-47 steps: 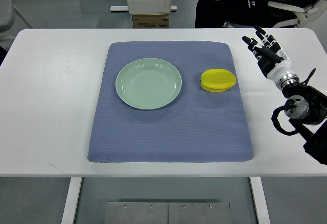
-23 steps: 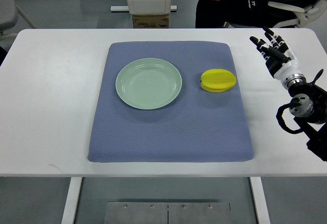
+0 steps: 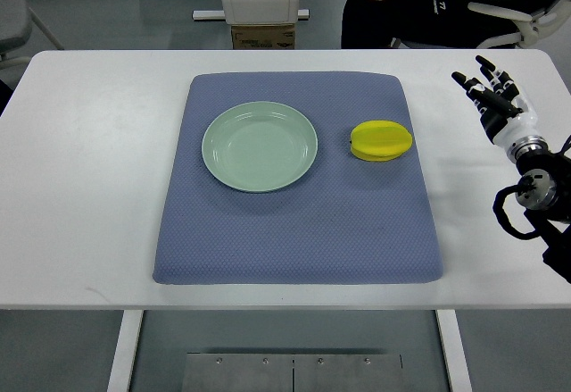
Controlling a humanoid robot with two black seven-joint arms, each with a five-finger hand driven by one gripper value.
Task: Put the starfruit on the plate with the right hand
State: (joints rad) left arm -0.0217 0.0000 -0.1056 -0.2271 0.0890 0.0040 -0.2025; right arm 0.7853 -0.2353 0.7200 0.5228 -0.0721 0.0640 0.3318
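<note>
Since the earlier frames the right hand has drifted toward the right edge of the view, farther from the starfruit; nothing else has shifted. Nearest the robot, the white surface shows its bare front strip, and the blue-grey mat lies across its middle. On the right, the arm's dark wrist joint and cable sit over the surface near the edge, with the hand reaching away from the robot, its fingers spread and straight, holding nothing. It hovers well apart from the mat. Farther in, the yellow starfruit rests on the mat's right part, just beside the pale green plate but not touching it. Beyond the far edge a seated person in dark clothes shows.
</note>
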